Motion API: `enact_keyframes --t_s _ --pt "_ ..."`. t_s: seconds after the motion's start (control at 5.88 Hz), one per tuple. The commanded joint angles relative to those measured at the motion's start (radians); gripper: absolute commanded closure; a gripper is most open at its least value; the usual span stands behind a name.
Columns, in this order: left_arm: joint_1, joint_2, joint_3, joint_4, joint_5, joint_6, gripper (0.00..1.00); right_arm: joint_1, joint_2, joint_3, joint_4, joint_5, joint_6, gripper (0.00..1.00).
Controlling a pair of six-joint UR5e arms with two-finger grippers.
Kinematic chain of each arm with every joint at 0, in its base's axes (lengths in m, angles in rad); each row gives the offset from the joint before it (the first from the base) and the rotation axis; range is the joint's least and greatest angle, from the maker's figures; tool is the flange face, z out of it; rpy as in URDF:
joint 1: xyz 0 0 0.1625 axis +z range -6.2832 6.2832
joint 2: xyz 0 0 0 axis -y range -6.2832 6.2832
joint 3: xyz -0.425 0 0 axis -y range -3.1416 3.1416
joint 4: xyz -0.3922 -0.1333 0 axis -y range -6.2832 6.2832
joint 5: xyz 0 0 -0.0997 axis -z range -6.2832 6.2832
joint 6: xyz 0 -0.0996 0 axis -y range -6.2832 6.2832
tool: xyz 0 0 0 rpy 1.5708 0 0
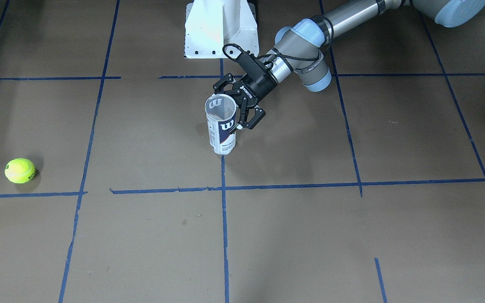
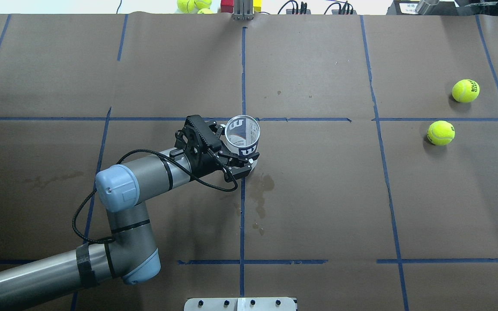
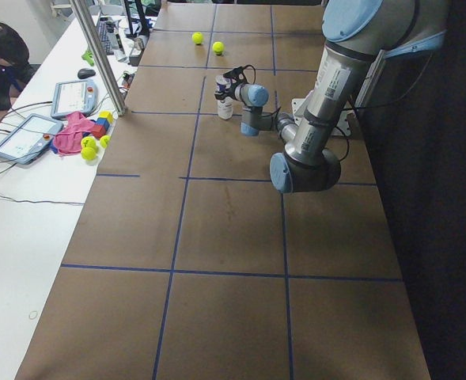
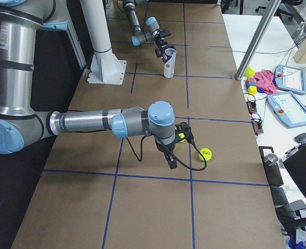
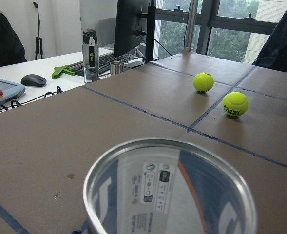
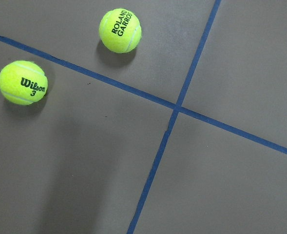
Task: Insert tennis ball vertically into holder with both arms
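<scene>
The holder [image 1: 221, 122], a clear can with a navy "W" label, stands upright with its mouth open at the table's middle [image 2: 242, 134]. My left gripper [image 1: 237, 114] is open around the holder from its side, one finger on either side [image 2: 234, 147]. The left wrist view looks down over the holder's rim [image 5: 168, 143]. Two tennis balls lie on the table on my right: a Roland Garros ball [image 2: 465, 90] and a Wilson ball [image 2: 441, 132]. The right wrist view sees both from above [image 6: 120, 30] [image 6: 23, 82]. My right gripper [image 4: 181, 134] shows only in the exterior right view, near a ball [image 4: 205, 153]; it is open.
The white pedestal base [image 1: 221, 29] stands at my side of the table [image 2: 240, 303]. A metal pole [image 3: 98, 55] rises at the far edge. Tablets [image 3: 27, 134], loose balls and blocks lie on the white side desk beyond. Blue tape lines cross the brown table.
</scene>
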Motion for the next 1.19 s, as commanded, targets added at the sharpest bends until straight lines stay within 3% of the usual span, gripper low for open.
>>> enact_keyframes --t_s 0.0,0.34,0.51,0.68,1.02 --pt "0.015 -0.007 0.008 -0.002 0.034 0.000 0.04 0.000 0.000 0.000 0.000 -0.001 0.000 0.00" --pt "0.013 -0.007 0.008 -0.004 0.034 0.000 0.09 0.000 0.000 0.000 0.000 0.001 0.000 0.00" --pt "0.012 -0.005 0.008 -0.002 0.034 0.002 0.23 0.000 0.000 0.000 0.000 0.001 0.000 0.00" --pt "0.010 -0.005 0.007 -0.002 0.034 0.002 0.29 0.000 0.000 0.000 0.001 -0.001 0.000 0.00" --pt "0.006 -0.005 -0.007 -0.008 0.034 0.000 0.29 -0.002 0.002 0.002 0.001 0.001 0.005 0.00"
